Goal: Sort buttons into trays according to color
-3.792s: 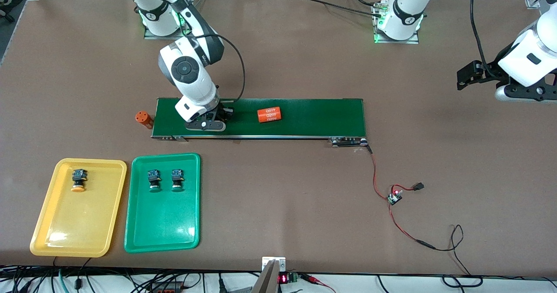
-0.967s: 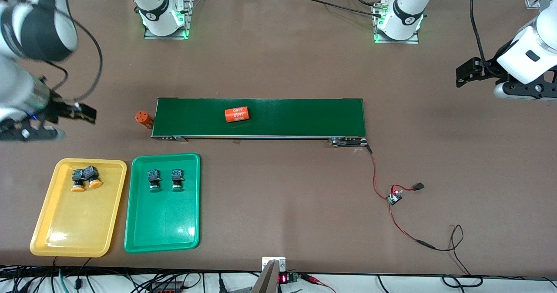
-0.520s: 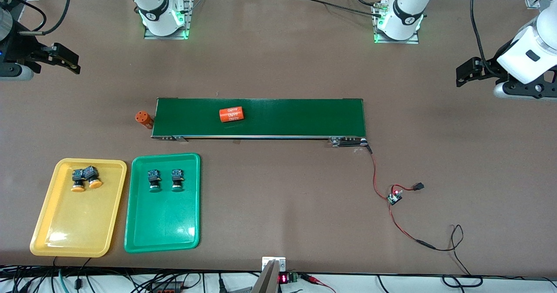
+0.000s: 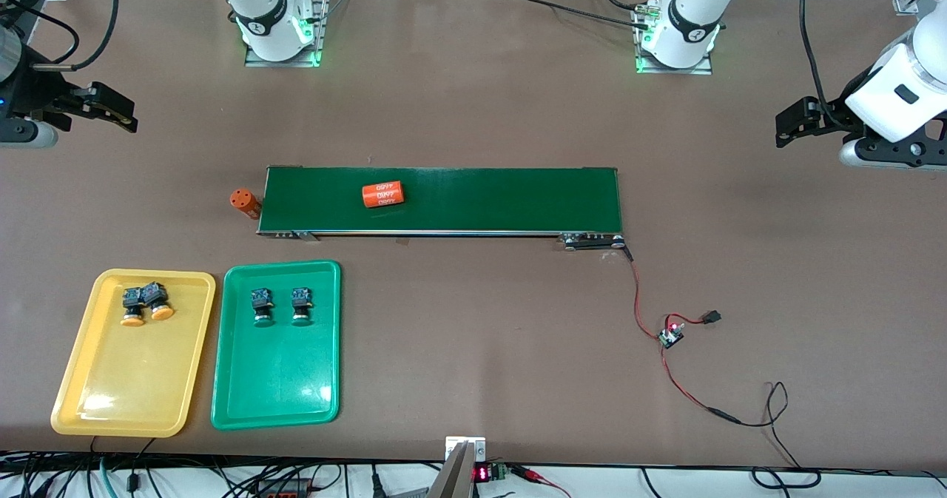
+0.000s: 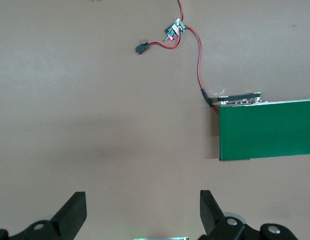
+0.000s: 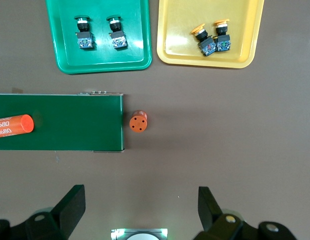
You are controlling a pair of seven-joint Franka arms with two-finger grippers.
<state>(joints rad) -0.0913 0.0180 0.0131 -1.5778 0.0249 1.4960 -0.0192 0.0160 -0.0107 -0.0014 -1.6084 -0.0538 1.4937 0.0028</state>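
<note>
A: Where are the small black-and-blue push-buttons placed?

B: Both orange-yellow-capped buttons (image 4: 146, 303) are seen lying touching in the shallow yellow plastic tray (image 4: 111, 394), and both green-capped buttons (image 4: 280, 305) lie apart, side by side, in the shallow green plastic tray (image 4: 274, 387). The trays are set side by side on the brown tabletop (image 4: 473, 335), nearer the front camera than the long dark-green conveyor belt (image 4: 503, 200).

A: What is carried on the belt?

B: An orange cylinder marked "4680" (image 4: 382, 194) is laid on its side there. A second orange cylinder (image 4: 243, 202) is stood just off the belt's end toward the right arm.

A: And the grippers?

B: The right gripper (image 6: 140, 210) is held over bare tabletop, fingers spread wide, nothing gripped. The left gripper (image 5: 142, 212) is likewise held wide and empty at its own end.
</note>
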